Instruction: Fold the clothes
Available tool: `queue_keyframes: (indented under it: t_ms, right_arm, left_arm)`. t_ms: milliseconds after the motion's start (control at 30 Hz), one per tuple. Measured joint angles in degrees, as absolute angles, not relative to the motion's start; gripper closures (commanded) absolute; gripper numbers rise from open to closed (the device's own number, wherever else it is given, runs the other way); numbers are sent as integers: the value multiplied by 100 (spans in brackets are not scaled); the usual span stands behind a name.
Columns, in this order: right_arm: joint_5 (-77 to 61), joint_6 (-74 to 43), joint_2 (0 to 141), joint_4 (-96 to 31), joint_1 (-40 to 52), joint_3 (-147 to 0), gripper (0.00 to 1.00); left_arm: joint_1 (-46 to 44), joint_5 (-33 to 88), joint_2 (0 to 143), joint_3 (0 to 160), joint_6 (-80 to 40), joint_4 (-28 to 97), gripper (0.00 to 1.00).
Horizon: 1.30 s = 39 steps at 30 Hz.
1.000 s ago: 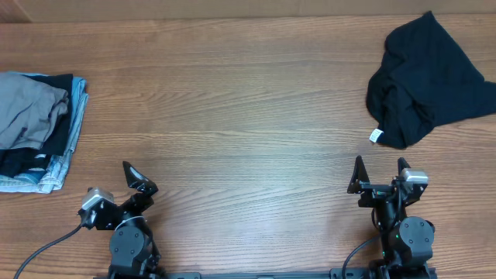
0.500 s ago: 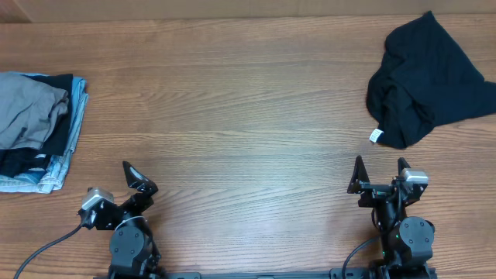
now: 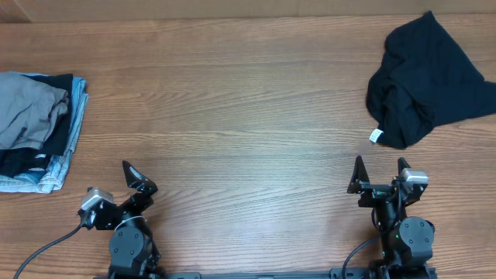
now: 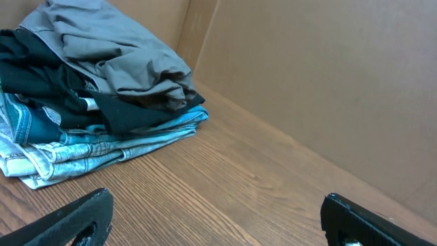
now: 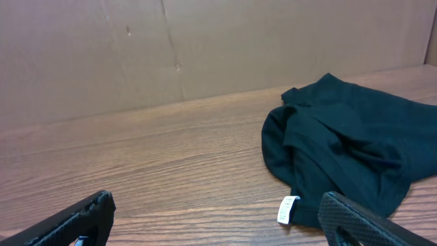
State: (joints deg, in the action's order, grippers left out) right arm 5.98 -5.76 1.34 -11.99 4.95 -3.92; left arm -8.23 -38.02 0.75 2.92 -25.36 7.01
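- Overhead: A wood-grain table [image 3: 248,101] fills the frame, its boards running left to right. The black garment [image 3: 422,81] lies crumpled at the far right corner, with its white tag [image 3: 375,136] sticking out at the lower left edge. A folded stack [image 3: 35,128] of grey, dark and pale-blue denim clothes sits at the far left edge, well apart from the garment. At the near edge, the left pincer [image 3: 116,184] is angled toward the stack. The right pincer [image 3: 380,172] points straight up the table below the garment. Both stand spread wide and hold nothing.
- Left wrist: The stack rests on the wood with grey on top, black beneath it and light denim at the bottom. Behind it a plain brown board wall [image 4: 307,82] rises from the table's far edge. The two black fingertips at the bottom corners are far apart, with bare wood between them.
- Right wrist: The garment lies rumpled on the wood at right, with its tag on the side nearest the camera. The same brown board closes off the back. The fingertips are set wide, short of the cloth.
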Motion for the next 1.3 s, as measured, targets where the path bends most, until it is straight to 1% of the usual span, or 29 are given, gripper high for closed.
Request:
queue_keyframes:
  t_ms: [233,300,367,467,567,667,800,867,933,1000,1100,1200,1300]
  right_arm:
    - [598,-598,134,-1144,495,-386,0]
    - [600,-860,134,-917,495,-381,0]
    - [602,-1063,134,-779,495,-401,0]
    - [735,-1164,141,-731,495,-604,0]
    - [847,-1179,183,-683,495,-1129,0]
    - [906,-1181,403,-600,495,-1688,0]
    - [941,-1175,1179,-674,491,-2591,0]
    - [945,-1098,1752,-829,491,-3214,0]
    - [1002,-1022,2342,-1260,491,-3929,0]
    - [1225,-954,3221,-2082,491,-4890,0]
    - [1391,-902,4160,-2853,491,-5588,0]
    - [1492,-895,5312,-3271,489,-5861,0]
    - [1293,-899,6390,-3496,491,-5859,0]
  left_arm:
    - [-823,-3701,75,292,-2530,701,0]
    - [-823,-3210,75,292,-2309,609,0]
    - [-823,-2458,75,290,-1898,329,0]
    - [-823,-1614,75,303,-1492,158,0]
    - [-823,-993,123,497,-1144,183,0]
    - [-823,-600,486,1173,-799,152,0]
    - [-823,-176,1667,2499,-381,123,0]
    - [-823,128,2528,3175,-268,172,0]
    - [-825,440,3459,3879,-233,320,0]
    - [-886,679,4515,4742,-237,795,0]
    - [-1092,797,5690,5876,-235,2121,0]
    - [-1339,878,6873,6904,-226,3291,0]
    - [-1428,1059,7524,7199,-228,3852,0]
